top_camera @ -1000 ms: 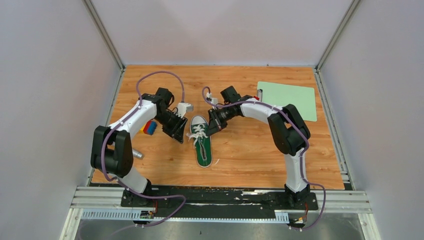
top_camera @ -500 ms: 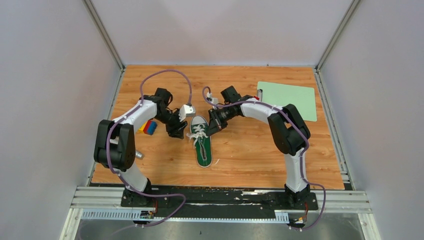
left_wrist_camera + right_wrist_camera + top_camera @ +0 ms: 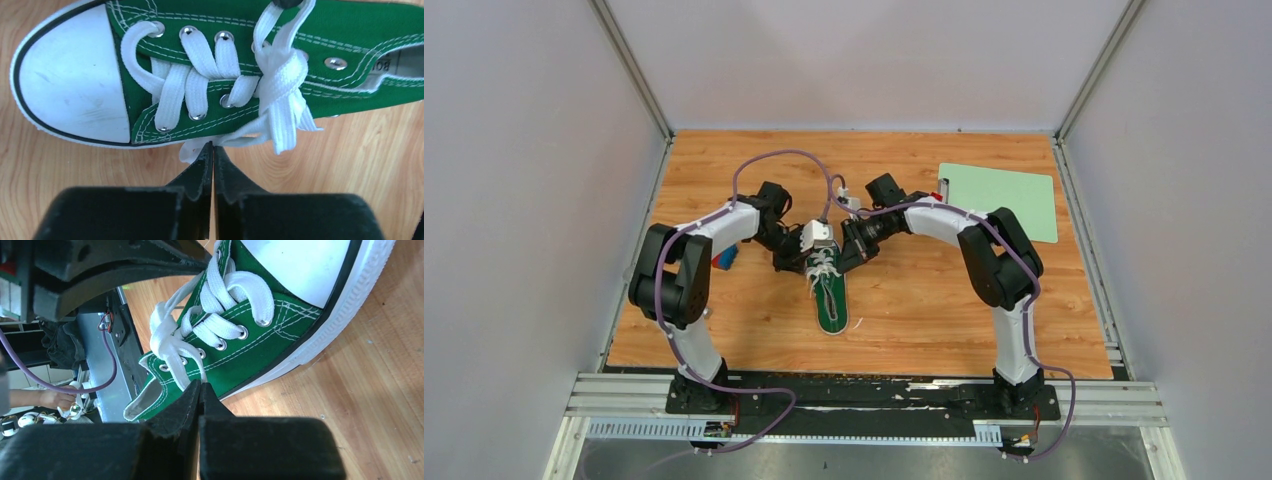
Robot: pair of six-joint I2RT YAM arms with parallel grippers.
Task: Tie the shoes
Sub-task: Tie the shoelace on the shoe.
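A small green sneaker (image 3: 832,310) with a white toe cap lies in the middle of the wooden table, toe pointing away from the arm bases. Its white laces (image 3: 280,90) are bunched in a loose knot over the tongue. My left gripper (image 3: 212,146) sits at the shoe's left side, shut on a flat white lace strand right by the sole edge. On the other side, my right gripper (image 3: 200,383) is shut on another lace strand beside the green canvas (image 3: 250,355). In the top view both grippers (image 3: 808,264) (image 3: 843,263) flank the laced part.
A pale green mat (image 3: 999,200) lies at the back right of the table. A red and blue block (image 3: 725,257) shows inside the bend of the left arm. Grey walls close in the table on three sides.
The left arm swung right from beside the block to the shoe's left side, and its jaws closed on a lace. The right arm and shoe stayed put.
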